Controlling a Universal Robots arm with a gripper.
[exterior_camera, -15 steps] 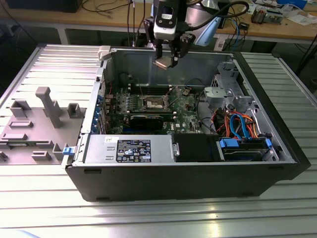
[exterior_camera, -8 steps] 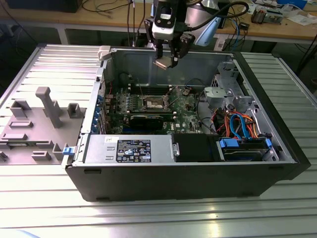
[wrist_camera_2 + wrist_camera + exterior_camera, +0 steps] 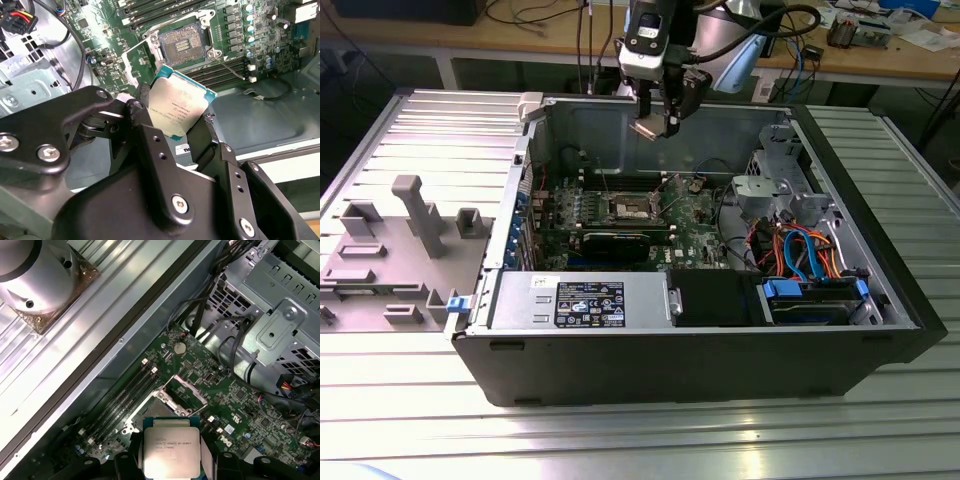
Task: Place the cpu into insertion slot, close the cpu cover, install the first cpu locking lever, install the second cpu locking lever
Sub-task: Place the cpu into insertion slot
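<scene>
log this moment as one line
hand: shut on small square silver-topped cpu | position: held above green motherboard | black cpu socket: uncovered, empty
</scene>
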